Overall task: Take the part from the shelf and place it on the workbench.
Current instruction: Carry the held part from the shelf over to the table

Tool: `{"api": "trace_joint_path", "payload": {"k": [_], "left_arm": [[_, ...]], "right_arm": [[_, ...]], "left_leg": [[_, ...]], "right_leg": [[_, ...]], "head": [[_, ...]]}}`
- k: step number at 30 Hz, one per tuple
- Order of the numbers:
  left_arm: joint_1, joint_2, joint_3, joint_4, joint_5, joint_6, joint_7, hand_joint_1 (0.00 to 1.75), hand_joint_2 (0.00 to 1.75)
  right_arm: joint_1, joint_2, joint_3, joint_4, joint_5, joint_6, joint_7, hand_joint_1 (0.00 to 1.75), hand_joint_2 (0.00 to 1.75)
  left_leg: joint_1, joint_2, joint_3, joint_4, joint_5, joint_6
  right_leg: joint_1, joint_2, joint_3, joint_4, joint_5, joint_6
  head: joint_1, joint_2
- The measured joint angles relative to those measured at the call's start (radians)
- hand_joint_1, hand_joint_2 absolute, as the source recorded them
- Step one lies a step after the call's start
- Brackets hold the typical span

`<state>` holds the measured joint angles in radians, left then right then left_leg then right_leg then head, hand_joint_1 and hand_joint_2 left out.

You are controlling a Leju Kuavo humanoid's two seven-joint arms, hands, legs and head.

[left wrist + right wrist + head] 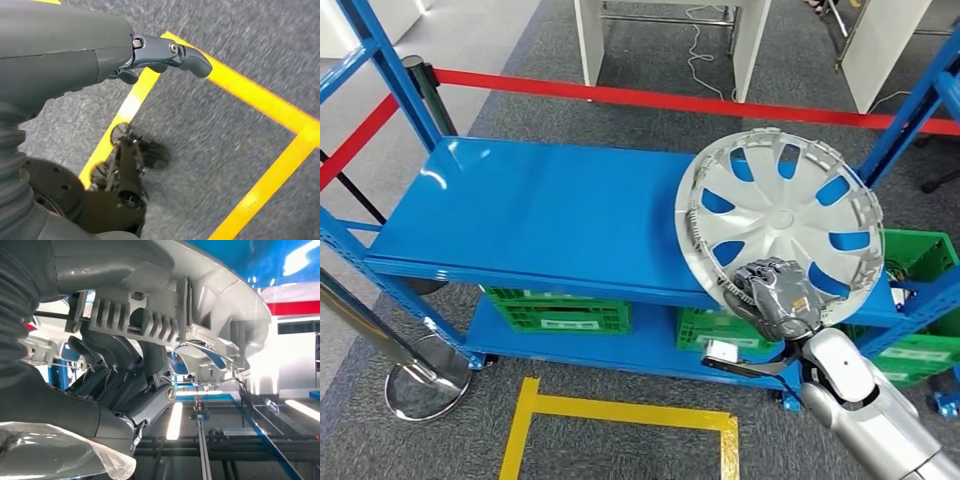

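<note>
One silver hubcap [780, 215] shows in the head view, tilted up over the right end of the blue shelf [546, 215], its near edge held by the right robot hand [779, 298], whose silver arm comes in from the lower right. Green crates [558, 310] sit on the lower level, a red barrier tape [660, 100] runs behind the shelf, and yellow floor tape [622, 412] marks the carpet in front.

In the left wrist view, the left robot hand [166, 52] hangs over grey carpet and yellow tape [260, 102], fingers stretched out, holding nothing.

In the right wrist view, the right robot hand [124, 375] has dark fingers [94, 347] curled against the ribbed underside of the hubcap [211, 295], gripping its rim.
</note>
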<state>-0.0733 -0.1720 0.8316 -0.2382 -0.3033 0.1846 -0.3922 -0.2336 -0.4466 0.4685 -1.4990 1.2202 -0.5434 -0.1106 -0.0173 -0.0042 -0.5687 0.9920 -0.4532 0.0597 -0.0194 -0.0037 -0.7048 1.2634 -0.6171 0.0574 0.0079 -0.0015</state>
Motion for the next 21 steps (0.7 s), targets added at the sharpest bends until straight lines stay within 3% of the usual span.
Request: {"api": "trace_joint_path", "payload": {"k": [1,2,4,6,8,10,11,13,15,16,17,18,20,21], "left_arm": [[0.0,-0.001,0.0,0.0,0.0,0.0,0.0,0.0,1.75],[0.0,-0.002,0.0,0.0,0.0,0.0,0.0,0.0,1.75],[0.0,-0.003,0.0,0.0,0.0,0.0,0.0,0.0,1.75],[-0.001,-0.003,0.0,0.0,0.0,-0.001,-0.001,0.0,1.75],[-0.001,-0.002,0.0,0.0,0.0,-0.002,-0.002,0.0,1.75],[0.001,-0.001,0.001,0.0,0.0,-0.003,-0.002,0.0,1.75],[0.002,0.0,0.002,0.0,-0.001,-0.003,-0.003,0.0,1.75],[0.0,0.0,0.002,0.0,-0.004,-0.003,-0.002,0.0,1.75],[-0.004,-0.001,0.002,0.0,-0.008,-0.002,-0.001,0.0,1.75],[-0.005,-0.002,0.002,0.0,-0.011,0.0,0.001,0.0,1.75],[-0.007,-0.003,0.002,0.0,-0.014,0.001,0.002,0.0,1.75],[-0.008,-0.004,0.002,0.0,-0.016,0.002,0.003,0.0,1.75],[-0.012,-0.004,0.002,0.0,-0.018,0.003,0.003,0.0,1.75],[-0.014,-0.004,0.002,0.0,-0.019,0.003,0.003,0.0,1.75]], "right_arm": [[0.001,0.0,0.0,0.001,0.0,0.001,0.0,1.75,1.75],[0.002,0.0,0.0,0.002,-0.001,0.005,0.0,1.75,1.75],[0.002,-0.001,0.0,0.003,-0.004,0.015,0.0,1.75,1.75],[0.0,-0.003,0.0,0.004,-0.008,0.023,0.0,1.75,1.75],[-0.001,-0.005,-0.001,0.007,-0.009,0.026,0.0,1.75,1.75],[-0.002,-0.006,-0.001,0.01,-0.014,0.027,-0.001,1.75,1.75],[-0.002,-0.006,-0.001,0.01,-0.024,0.028,-0.004,1.75,1.75],[-0.002,-0.009,-0.004,0.011,-0.064,0.03,-0.019,1.75,1.75],[0.003,-0.014,-0.012,0.011,-0.123,0.029,-0.04,1.75,1.75],[0.007,-0.017,-0.018,0.011,-0.149,0.029,-0.049,1.75,1.75],[0.012,-0.02,-0.024,0.01,-0.167,0.029,-0.057,1.75,1.75],[0.017,-0.023,-0.03,0.01,-0.178,0.029,-0.063,1.75,1.75],[0.025,-0.026,-0.037,0.007,-0.19,0.029,-0.07,1.75,1.75],[0.029,-0.027,-0.04,0.005,-0.192,0.029,-0.072,1.75,1.75]], "left_leg": [[0.0,0.0,-0.011,0.001,0.009,-0.001],[0.001,0.0,-0.022,0.003,0.017,-0.004],[0.004,0.0,-0.045,0.012,0.029,-0.011],[0.003,-0.002,-0.066,0.027,0.04,-0.022],[0.001,-0.004,-0.079,0.036,0.053,-0.031],[0.002,-0.005,-0.089,0.04,0.057,-0.04],[0.003,-0.005,-0.098,0.055,0.035,-0.046],[0.008,-0.004,-0.124,0.143,-0.058,-0.059],[0.014,-0.004,-0.147,0.275,-0.144,-0.067],[0.017,-0.004,-0.146,0.319,-0.155,-0.069],[0.018,-0.003,-0.13,0.33,-0.144,-0.069],[0.019,-0.003,-0.099,0.306,-0.12,-0.066],[0.018,-0.004,0.002,0.175,-0.08,-0.055],[0.015,-0.003,0.053,0.098,-0.079,-0.049]], "right_leg": [[-0.001,0.0,0.001,0.03,-0.003,0.003],[-0.002,0.0,0.02,0.025,0.013,0.006],[-0.006,0.0,0.104,-0.087,0.064,0.012],[-0.005,0.003,0.188,-0.213,0.073,0.01],[-0.001,0.006,0.21,-0.251,0.065,-0.001],[-0.002,0.003,0.19,-0.249,0.076,-0.019],[-0.003,0.001,0.18,-0.248,0.085,-0.031],[-0.005,-0.003,0.158,-0.249,0.107,-0.047],[-0.004,-0.006,0.131,-0.247,0.129,-0.05],[-0.004,-0.008,0.118,-0.247,0.139,-0.05],[-0.003,-0.009,0.104,-0.247,0.15,-0.049],[-0.002,-0.009,0.092,-0.246,0.16,-0.048],[-0.001,-0.009,0.073,-0.246,0.178,-0.042],[0.0,-0.009,0.067,-0.246,0.187,-0.037]], "head": [[0.0,0.0],[0.0,0.0],[0.0,0.0],[0.001,0.0],[0.002,0.0],[0.001,0.0],[0.0,0.0],[-0.003,0.0],[-0.004,0.0],[-0.004,0.0],[-0.004,0.0],[-0.004,0.0],[-0.004,0.0],[-0.004,0.0]]}}
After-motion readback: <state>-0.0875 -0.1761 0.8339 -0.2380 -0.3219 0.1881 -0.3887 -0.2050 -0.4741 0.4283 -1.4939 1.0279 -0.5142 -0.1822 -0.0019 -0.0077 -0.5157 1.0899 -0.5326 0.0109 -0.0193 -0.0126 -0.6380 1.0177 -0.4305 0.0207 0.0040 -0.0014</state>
